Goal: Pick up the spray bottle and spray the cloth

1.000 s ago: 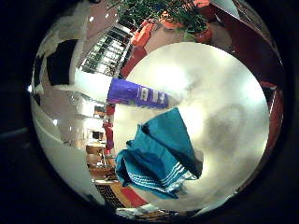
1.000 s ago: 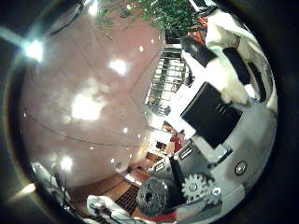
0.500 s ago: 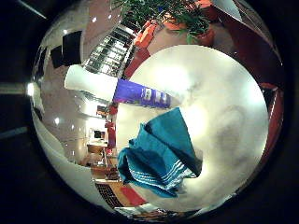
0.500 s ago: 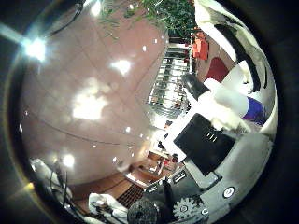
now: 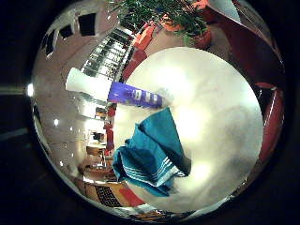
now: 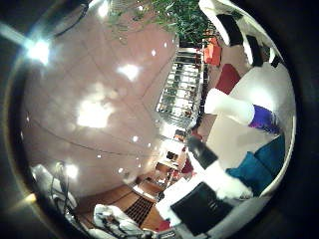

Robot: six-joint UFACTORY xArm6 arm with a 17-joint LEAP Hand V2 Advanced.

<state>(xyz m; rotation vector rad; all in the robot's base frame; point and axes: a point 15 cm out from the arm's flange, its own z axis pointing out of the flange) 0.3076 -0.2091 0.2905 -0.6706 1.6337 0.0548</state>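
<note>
The spray bottle (image 5: 129, 93) has a white top and a blue body, and it stands near the rim of a round white table (image 5: 215, 103). A crumpled teal cloth (image 5: 150, 154) with thin white stripes lies on the table right beside the bottle and reaches to the table's rim. My hand (image 6: 212, 174) is some way off from both and touches neither. One white finger with a black tip stretches out in front of the palm, and other fingers (image 6: 234, 25) show at the view's rim. They hold nothing.
A potted green plant (image 5: 183, 23) stands beyond the table's far side. A red seat (image 5: 274, 117) is beside the table. Shelving and furniture of a large room (image 6: 182, 94) lie behind the bottle.
The whole picture has hardly shifted, so the palm has hardly turned. Bottle and cloth now show in the thumb side view too. The outstretched finger takes up less of that view.
</note>
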